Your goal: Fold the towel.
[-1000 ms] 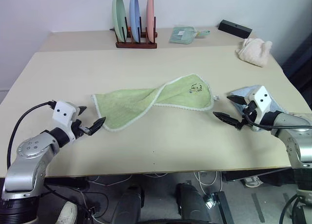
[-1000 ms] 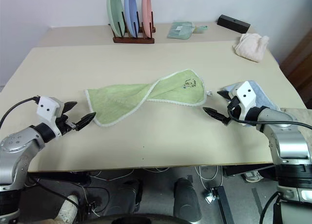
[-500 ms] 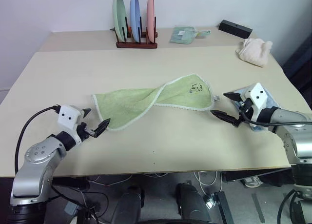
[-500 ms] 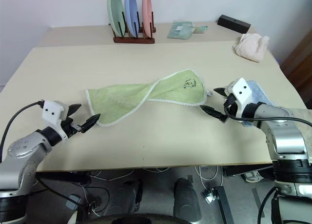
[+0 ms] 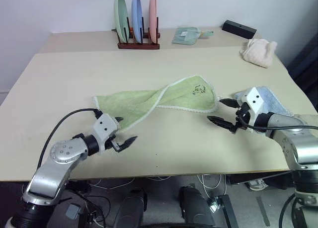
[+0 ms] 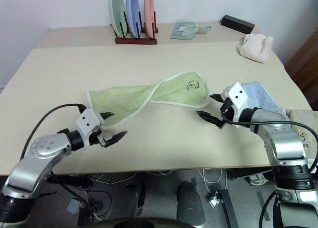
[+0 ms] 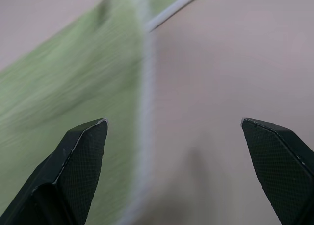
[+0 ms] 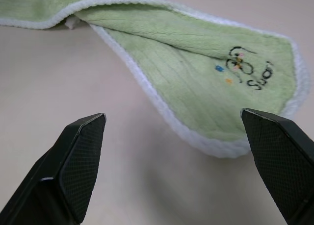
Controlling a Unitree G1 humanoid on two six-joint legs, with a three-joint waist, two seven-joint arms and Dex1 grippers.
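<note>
Pale beige tabletop (image 5: 59, 79) against a plain white wall, seen from above and behind two robot arms. Between the arms lies the towel (image 5: 164, 100), light green with a whitish trimmed edge, twisted in the middle so it forms a long, crumpled band instead of a flat sheet.

Left gripper (image 5: 122, 132) has its two black fingers spread wide apart and empty. One end of the towel lies just ahead of its fingertips, the white trim running between the fingers in the left wrist view.

Right gripper (image 5: 220, 112) is also spread wide and empty. Just ahead of it, close to its fingertips, lies the towel's other end, which carries a small dark embroidered mark (image 8: 245, 68).

Behind the right gripper, near its wrist, lies a light blue towel (image 5: 268, 101). Farther off, beyond both grippers, stand a rack of plates (image 5: 137, 25), a cream-white cloth (image 5: 259, 52) and a black box (image 5: 239, 29).

Judging by this, the step in hand is the reach for the towel's ends; no fold has begun. Next, each gripper would need to close on its nearest end or corner, so the twist can be pulled flat before folding.
</note>
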